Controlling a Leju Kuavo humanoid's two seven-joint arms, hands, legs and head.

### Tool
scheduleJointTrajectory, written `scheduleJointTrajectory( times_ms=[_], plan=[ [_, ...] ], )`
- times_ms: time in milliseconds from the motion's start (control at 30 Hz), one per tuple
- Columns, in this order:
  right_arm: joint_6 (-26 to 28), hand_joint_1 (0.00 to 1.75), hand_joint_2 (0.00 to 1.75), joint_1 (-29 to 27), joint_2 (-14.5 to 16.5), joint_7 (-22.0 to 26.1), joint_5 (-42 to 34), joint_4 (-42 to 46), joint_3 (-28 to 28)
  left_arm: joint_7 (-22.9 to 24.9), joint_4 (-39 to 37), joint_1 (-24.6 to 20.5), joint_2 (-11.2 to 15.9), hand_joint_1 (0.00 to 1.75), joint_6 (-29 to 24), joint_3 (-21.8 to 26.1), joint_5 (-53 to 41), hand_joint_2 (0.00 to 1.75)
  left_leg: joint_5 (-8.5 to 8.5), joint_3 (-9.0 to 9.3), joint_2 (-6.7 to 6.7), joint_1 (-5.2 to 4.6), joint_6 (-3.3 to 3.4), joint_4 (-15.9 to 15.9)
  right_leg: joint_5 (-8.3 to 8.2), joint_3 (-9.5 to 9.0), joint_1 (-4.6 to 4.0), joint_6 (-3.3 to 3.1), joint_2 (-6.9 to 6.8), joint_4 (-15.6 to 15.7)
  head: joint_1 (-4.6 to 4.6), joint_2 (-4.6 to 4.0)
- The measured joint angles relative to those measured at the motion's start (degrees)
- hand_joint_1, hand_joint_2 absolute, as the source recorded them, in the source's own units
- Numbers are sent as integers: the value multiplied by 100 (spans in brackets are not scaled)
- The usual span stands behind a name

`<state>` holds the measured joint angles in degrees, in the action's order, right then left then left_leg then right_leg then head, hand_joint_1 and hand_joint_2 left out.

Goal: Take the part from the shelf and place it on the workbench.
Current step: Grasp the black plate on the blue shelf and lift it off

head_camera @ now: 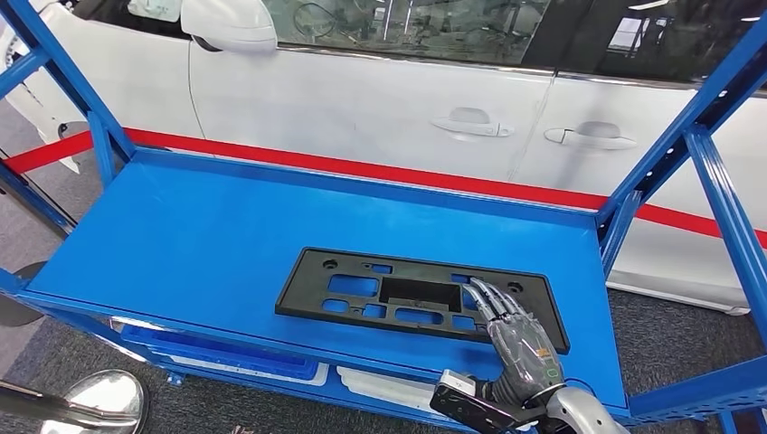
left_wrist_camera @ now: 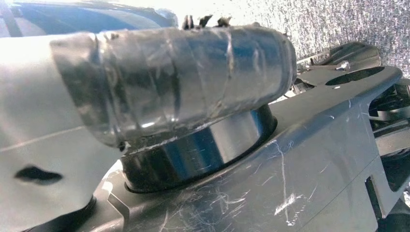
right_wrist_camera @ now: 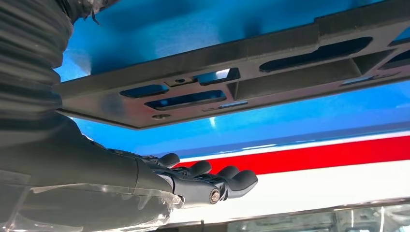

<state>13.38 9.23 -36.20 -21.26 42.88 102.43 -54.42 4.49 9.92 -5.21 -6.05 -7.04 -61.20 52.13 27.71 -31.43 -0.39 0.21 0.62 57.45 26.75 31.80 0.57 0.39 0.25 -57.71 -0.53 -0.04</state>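
Lying flat on the blue metal shelf (head_camera: 181,235), near its front edge: a flat black plastic rectangular part with cut-out slots (head_camera: 398,291). Reaching in from the front, the right hand (head_camera: 514,339), fingers (right_wrist_camera: 232,178) straight and slightly apart, stretched over the part's right end, gripping nothing; contact impossible to tell. Beyond the shelf, a white car (head_camera: 407,99). Left hand's state impossible to tell.

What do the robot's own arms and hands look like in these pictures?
The right hand is dark grey under a clear, shiny plastic wrap, with slim dark fingers whose tips are rounded. A small metal screw shows on one finger. At its wrist sit a silver arm section and a black camera block with a white edge. The left hand shows a grey cover wrapped in glossy film.
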Motion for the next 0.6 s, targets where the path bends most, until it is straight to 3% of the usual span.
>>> scheduleJointTrajectory(
  times_ms=[200, 333, 600],
  plan=[
    [-158, 0, 175, 42, 98, 50, 103, -193, 9, -4, 0, -9, 0, 0, 2, -103, -22, 0, 0, -1, 0, 0, 0, 0, 0, 0, 0, 0, 0, 0, 0, 0],
    [-290, 168, 175, 120, 176, 44, 286, -397, 9, -7, 0, -15, 0, 0, 7, -137, -49, 0, 0, 0, 0, 0, 0, 0, 0, 0, 0, 0, 0, 0, -1, 0],
    [-385, 162, 175, 297, 338, 140, 396, -876, 32, -17, 0, -26, 0, 0, 4, -257, -97, 0, -2, 0, -1, 0, 1, 0, 0, 0, 0, 0, -1, -1, 0, 0]
  ],
)
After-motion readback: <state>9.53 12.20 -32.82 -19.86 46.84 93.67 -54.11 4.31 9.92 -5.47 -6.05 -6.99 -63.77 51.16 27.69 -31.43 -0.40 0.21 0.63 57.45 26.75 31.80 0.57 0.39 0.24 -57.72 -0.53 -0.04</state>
